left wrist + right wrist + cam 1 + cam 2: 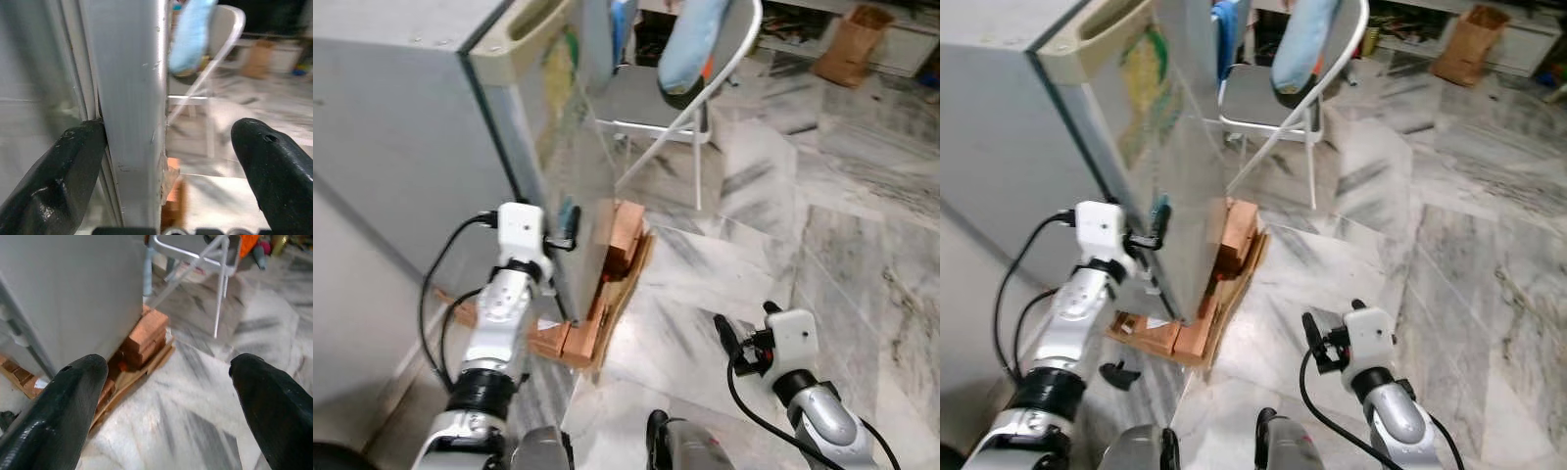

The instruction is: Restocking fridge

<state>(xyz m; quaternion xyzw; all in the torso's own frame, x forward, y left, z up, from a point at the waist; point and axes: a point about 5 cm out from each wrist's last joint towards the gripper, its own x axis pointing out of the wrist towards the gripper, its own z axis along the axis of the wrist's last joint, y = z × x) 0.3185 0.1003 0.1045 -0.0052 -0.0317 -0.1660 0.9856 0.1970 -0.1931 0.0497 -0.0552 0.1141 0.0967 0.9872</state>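
Note:
The grey fridge (401, 147) stands at the left, its door (568, 137) facing right with a beige handle recess (524, 29) at the top. My left gripper (570, 227) is raised to the door's side edge (132, 98). It is open and straddles that edge. One finger (58, 166) sits in the seam between door and body, while the other finger (274, 166) stands apart on the door's front side. My right gripper (744, 321) hangs low over the marble floor, open with nothing between its fingers (58, 411).
Bricks (625, 235) and cardboard (607, 323) prop up the fridge's base. A white folding chair (656, 98) with a blue cushion (690, 39) stands just behind the door. A brown paper bag (850, 44) is far right. Marble floor (842, 225) spreads open to the right.

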